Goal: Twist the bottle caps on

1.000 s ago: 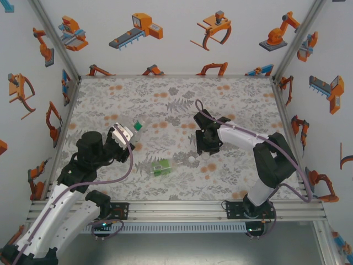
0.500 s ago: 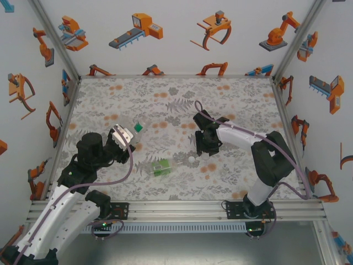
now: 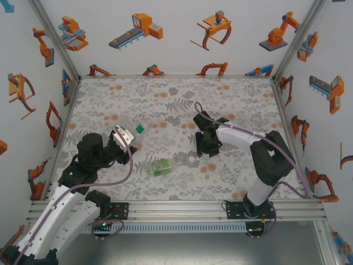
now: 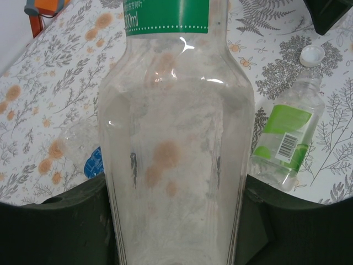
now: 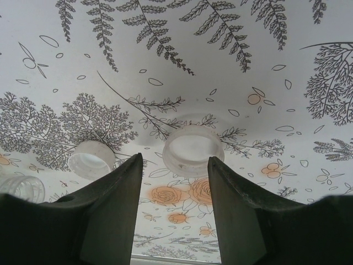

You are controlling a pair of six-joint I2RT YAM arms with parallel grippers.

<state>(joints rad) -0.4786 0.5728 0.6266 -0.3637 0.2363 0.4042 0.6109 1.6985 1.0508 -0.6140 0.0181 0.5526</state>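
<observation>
Floral tabletop (image 3: 237, 105), and probably nothing screwed on yet. Pinching a tall clear bottle (image 4: 175, 154) in the left jaws; straddling one white cap (image 5: 193, 150) with the right jaws spread. Loose nearby: second cap (image 5: 91, 159), small lying bottle (image 3: 161, 167), uncapped

Desk (image 3: 237, 99): covered edge to edge in a pale cloth, grey fern-and-leaf print with scattered orange flowers. White walls (image 3: 176, 55) on the far, left and right sides, printed with orange-and-grey robot-arm drawings (image 3: 139, 30). Aluminium posts (image 3: 300, 38) slant up from the far corners. Aluminium rail (image 3: 176, 208) along the near edge; slotted white cable duct (image 3: 182, 227) just nearer.
</observation>
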